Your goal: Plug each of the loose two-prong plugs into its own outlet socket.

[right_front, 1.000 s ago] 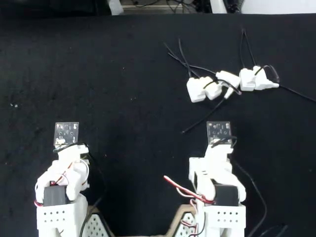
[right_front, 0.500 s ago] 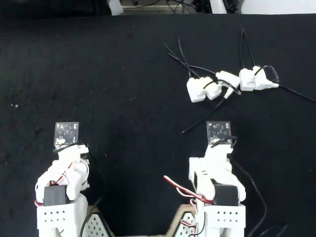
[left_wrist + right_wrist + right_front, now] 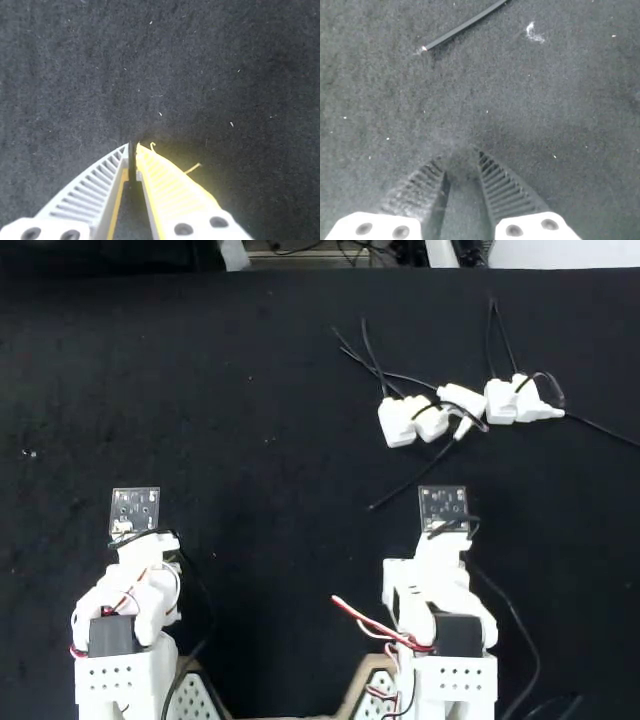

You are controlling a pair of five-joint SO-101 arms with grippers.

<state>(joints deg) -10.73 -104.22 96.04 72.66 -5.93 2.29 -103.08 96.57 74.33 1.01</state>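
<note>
Several white plugs and socket blocks lie in a loose row at the table's far right, joined by thin black cables. Two blocks [image 3: 398, 422] [image 3: 432, 422] sit side by side, then a slimmer plug [image 3: 462, 400] and a further pair [image 3: 500, 400] [image 3: 536, 402]. Both arms are folded back at the near edge, well short of them. My left arm [image 3: 140, 570] holds its gripper [image 3: 132, 147] shut and empty just above bare cloth. My right arm [image 3: 440, 560] likewise keeps its gripper [image 3: 461, 152] shut on nothing.
A loose black cable end [image 3: 372, 507] lies just beyond the right arm, and the same cable end [image 3: 460, 27] shows in the right wrist view. The black cloth [image 3: 200, 390] covers the table. Another cable runs off to the right.
</note>
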